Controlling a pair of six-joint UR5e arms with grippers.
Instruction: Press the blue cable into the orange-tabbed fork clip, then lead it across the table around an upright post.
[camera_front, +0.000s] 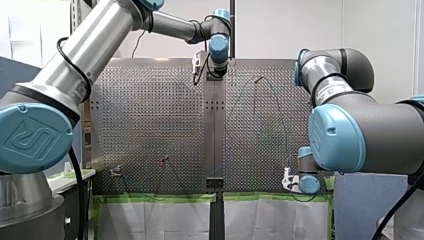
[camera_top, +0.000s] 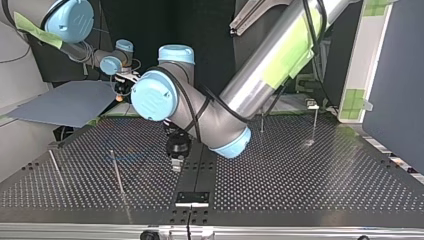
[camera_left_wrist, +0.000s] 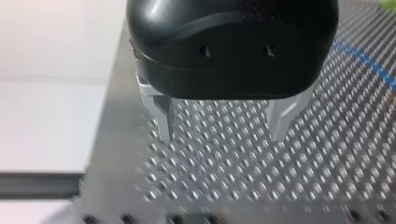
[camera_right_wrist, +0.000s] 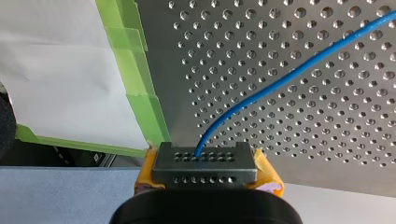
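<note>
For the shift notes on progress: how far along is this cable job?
Done: nothing that shows; the blue cable runs loose over the table. In hand: my right gripper clamps the black block at the cable's end; my left gripper hangs open and empty. Left: the clipping and the lead around a post.

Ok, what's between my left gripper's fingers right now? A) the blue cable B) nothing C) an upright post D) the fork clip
B: in the left wrist view the left gripper is open, its metal fingers apart over the perforated table, with the blue cable off to one side.
</note>
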